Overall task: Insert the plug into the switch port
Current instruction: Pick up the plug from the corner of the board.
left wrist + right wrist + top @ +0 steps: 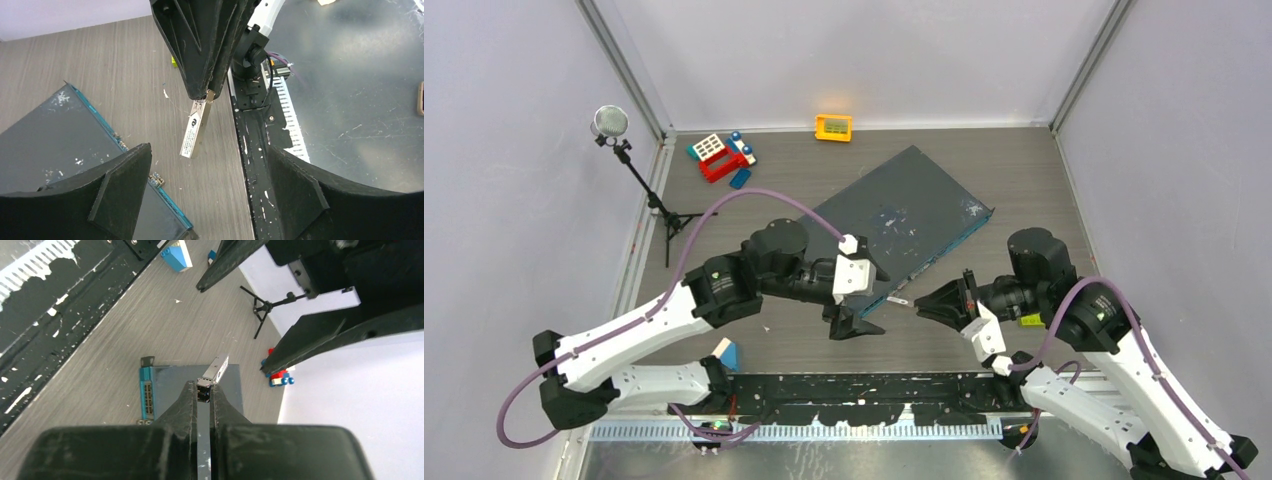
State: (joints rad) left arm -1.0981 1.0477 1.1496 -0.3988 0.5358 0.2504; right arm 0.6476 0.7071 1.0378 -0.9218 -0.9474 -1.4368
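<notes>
The switch (pixel 904 215) is a flat dark-grey box lying at an angle, its teal front face (pixel 924 268) towards the arms. The face shows a block of ports (pixel 148 395) in the right wrist view. My right gripper (pixel 936 300) is shut on the back end of a small metal plug (pixel 902 300) and holds it in the air high above the table, apart from the switch. The plug (pixel 215 370) points away from the fingers. My left gripper (pixel 849 322) is open and empty high above the switch's near corner (pixel 165 200). The plug (pixel 196 131) hangs ahead of its fingers.
A small orange-yellow box (pixel 833 127) lies at the back. Red, white and blue toy blocks (pixel 722 157) sit at the back left. A microphone on a tripod (pixel 629 160) stands at the left. A blue block (pixel 727 353) lies by the left arm. A black rail (pixel 854 390) runs along the front.
</notes>
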